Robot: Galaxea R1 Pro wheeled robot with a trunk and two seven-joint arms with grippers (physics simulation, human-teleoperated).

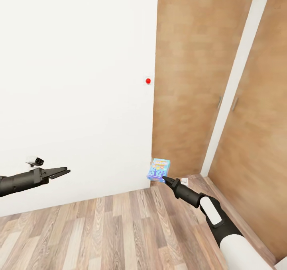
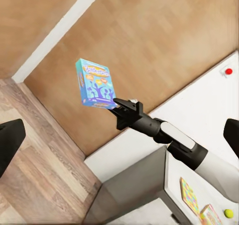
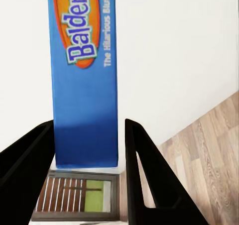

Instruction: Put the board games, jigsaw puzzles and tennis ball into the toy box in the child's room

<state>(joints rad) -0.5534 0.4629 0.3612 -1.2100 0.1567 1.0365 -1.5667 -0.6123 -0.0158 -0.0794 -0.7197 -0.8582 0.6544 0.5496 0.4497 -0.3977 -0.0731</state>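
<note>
board game (image 1: 158, 169) in right gripper (image 1: 164, 178) | wall (image 1: 75, 83) left | doors (image 1: 191, 71) right

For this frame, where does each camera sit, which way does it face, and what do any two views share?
Head view: on the robot's head, looking down at the white wall, wooden doors and plank floor; both arms show, right hand gripping the blue board game.
Left wrist view: on the left arm, looking across at the right arm and its hand.
Right wrist view: on the right arm, looking along its fingers.
Shared: all three show the blue board game.
</note>
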